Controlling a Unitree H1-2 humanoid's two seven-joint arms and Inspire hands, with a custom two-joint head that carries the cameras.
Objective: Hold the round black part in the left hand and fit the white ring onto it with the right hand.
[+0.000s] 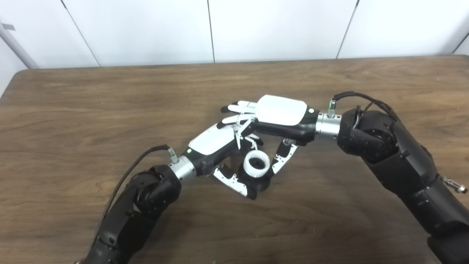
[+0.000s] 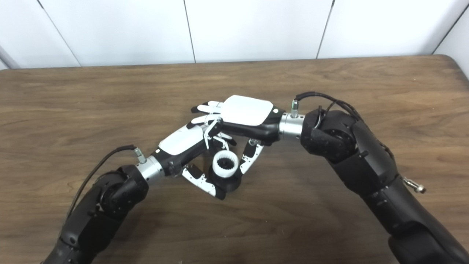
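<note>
Your left hand [image 1: 216, 145] fingers grip the round black plastic part [image 1: 256, 181]; the toothed white plastic ring [image 1: 257, 164] sits on it, right hand [image 1: 280, 117] fingers spread just above. Pressing off-centre could cock the ring.

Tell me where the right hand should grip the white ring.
Grip the white ring by its smooth outer rim, coming from the right. Its inside is toothed, the black part lies below it, and the left hand crowds its left side; the right hand's thumb is already there.

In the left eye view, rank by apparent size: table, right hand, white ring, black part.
1. table
2. right hand
3. white ring and black part: unsure, since the black part is mostly hidden by the ring and left hand.
</note>
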